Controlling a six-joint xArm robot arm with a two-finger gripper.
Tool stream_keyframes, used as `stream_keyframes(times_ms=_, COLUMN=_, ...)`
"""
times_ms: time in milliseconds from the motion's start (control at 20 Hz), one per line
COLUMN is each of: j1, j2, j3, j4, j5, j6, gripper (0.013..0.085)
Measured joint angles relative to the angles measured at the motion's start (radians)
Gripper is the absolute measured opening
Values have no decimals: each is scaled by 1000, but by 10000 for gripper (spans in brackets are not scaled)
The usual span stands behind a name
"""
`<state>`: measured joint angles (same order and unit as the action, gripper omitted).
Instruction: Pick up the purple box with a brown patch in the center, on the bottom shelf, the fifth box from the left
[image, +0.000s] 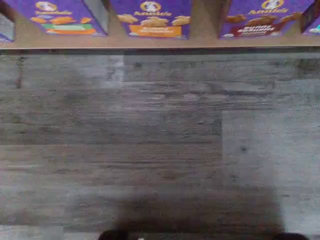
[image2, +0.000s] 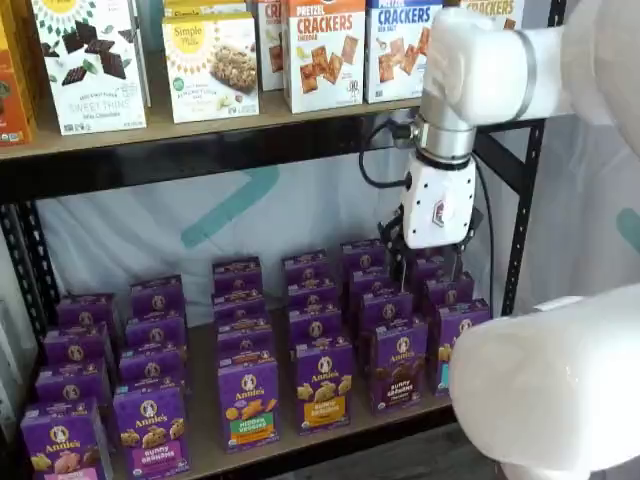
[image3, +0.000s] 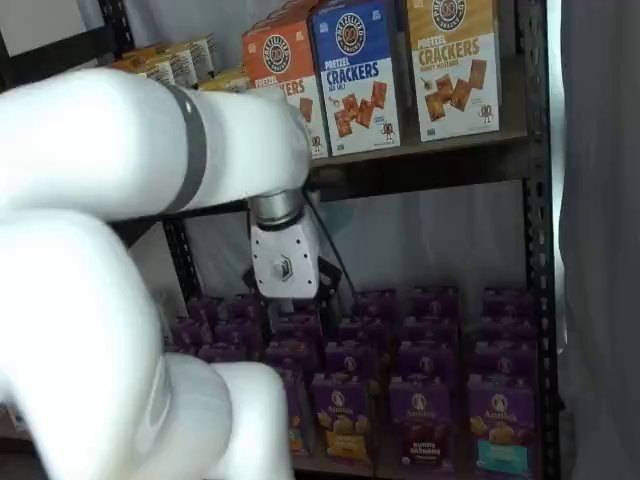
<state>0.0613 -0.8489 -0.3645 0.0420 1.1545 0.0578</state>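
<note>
The purple box (image2: 400, 365) with the brown patch stands upright at the front of the bottom shelf (image2: 205, 440), second from the right in the front row. It shows in both shelf views and in the wrist view (image: 260, 20), (image3: 420, 415). My gripper (image2: 430, 262) hangs on its white body in front of the rack, above the front row and out from the shelf edge (image: 150, 42). Two dark fingertips (image: 112, 235) show far apart in the wrist view. The gripper is open and holds nothing. It also shows in a shelf view (image3: 295, 305).
Beside the target stand a purple carton with an orange panel (image2: 322, 385) on its left and one with a teal panel (image2: 447, 345) on its right. Cracker boxes (image2: 323, 50) fill the upper shelf. A black rack post (image2: 520, 215) rises at right. Grey plank floor (image: 160, 140) lies below.
</note>
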Motion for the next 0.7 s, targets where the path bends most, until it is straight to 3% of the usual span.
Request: stream_keyframes(times_ms=700, j1=-37, j2=308, j3=-13, j4=27, j5=-249, j6=-64, gripper=850)
